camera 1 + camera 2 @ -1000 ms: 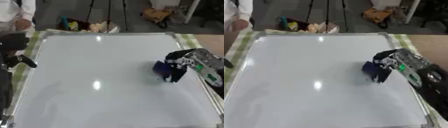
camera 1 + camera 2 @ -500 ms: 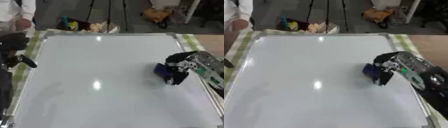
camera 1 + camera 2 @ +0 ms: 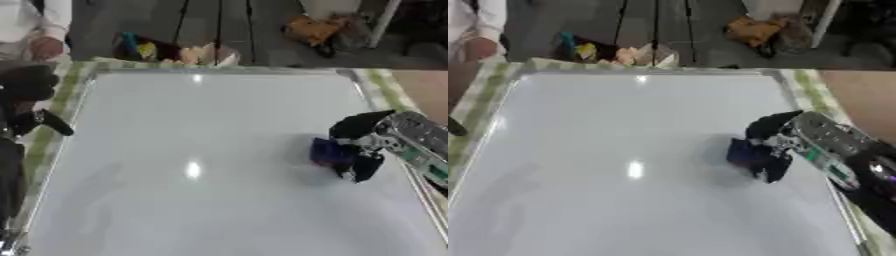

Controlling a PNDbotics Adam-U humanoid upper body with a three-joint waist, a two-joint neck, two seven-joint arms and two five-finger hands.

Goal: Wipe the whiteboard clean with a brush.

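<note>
— Blue brush (image 3: 331,152) down on the whiteboard (image 3: 201,150), right side, near the edge?
— Yes, clasped in the right robot hand (image 3: 360,148), fingers curled round it. Best kept flat, swept in overlapping passes leftward.

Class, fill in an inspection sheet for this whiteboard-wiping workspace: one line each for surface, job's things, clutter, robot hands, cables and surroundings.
Surface: whiteboard lies flat, framed in metal, on a green checked cloth; no writing visible, only light glare.
Job's things: blue brush rests on the board near its right edge.
Clutter: nothing seen on the board besides the brush.
Robot hands: right robot hand is curled round the brush; left robot hand shows as a dark shape at the board's left edge, fingers unclear.
Cables: nothing seen.
Surroundings: colourful items and a brownish bundle lie on the floor beyond the far edge.
</note>
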